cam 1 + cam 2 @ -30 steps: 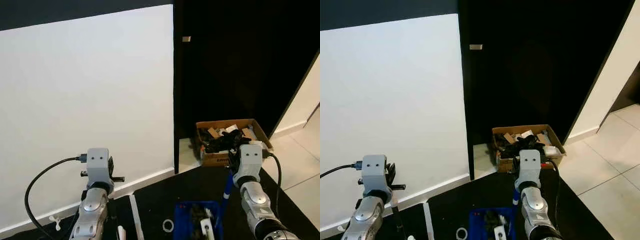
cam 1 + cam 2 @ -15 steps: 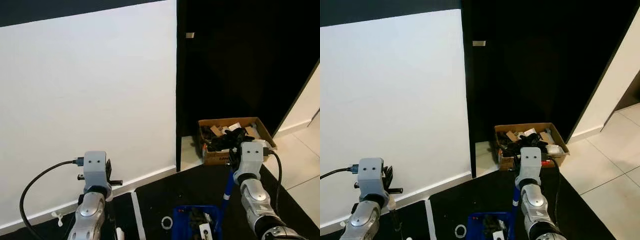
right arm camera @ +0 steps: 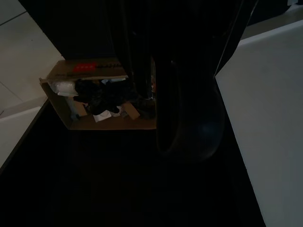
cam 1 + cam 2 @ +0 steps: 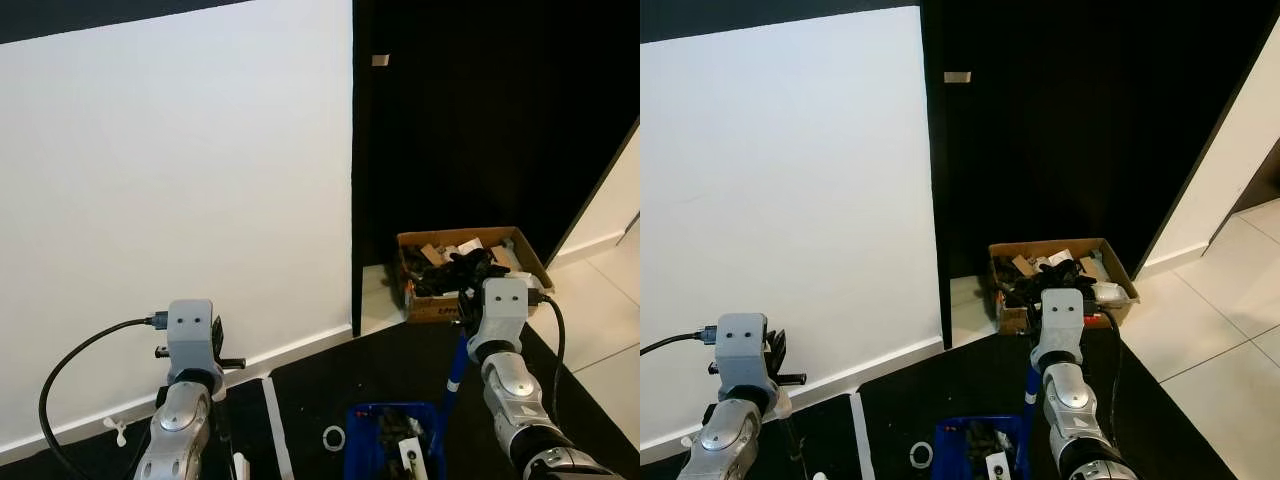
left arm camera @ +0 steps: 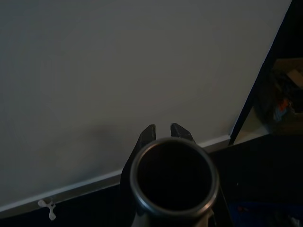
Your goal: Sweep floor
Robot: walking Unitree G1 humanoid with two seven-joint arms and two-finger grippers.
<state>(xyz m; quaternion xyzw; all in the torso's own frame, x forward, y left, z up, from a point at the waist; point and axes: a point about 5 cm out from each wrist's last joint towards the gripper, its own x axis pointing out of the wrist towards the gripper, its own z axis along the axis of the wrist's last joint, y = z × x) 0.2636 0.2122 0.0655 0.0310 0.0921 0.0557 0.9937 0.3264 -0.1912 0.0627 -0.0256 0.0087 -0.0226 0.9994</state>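
While both silver arms are raised in front of the robot, the head views face a white wall [image 4: 180, 180] that meets a black panel [image 4: 480, 120] at a vertical edge.

Left pincer [image 5: 163, 134]: black fingers close together around a dark round tube [image 5: 173, 177], probably a broom handle; the fingertips [image 5: 147, 132] stand just past its rim. Held as a grip, though the contact itself is hidden by the tube.

Right pincer [image 3: 142, 71]: wrist view very dark. A thick dark shaft [image 3: 187, 113] runs along it; whether the fingers are open or closed cannot be told. In the head view a blue pole [image 4: 455, 375] drops beside the right arm [image 4: 505, 360].

Floor: an open cardboard box [image 4: 470, 272] of dark clutter sits at the foot of the black panel, on pale tiles [image 4: 600, 330]. Nearer, a blue dustpan-like tray [image 4: 392, 445] with debris lies on a black mat [image 4: 340, 390], with a small white ring [image 4: 333, 437] just beside it. A small white three-armed piece [image 4: 118, 430] lies by the skirting.
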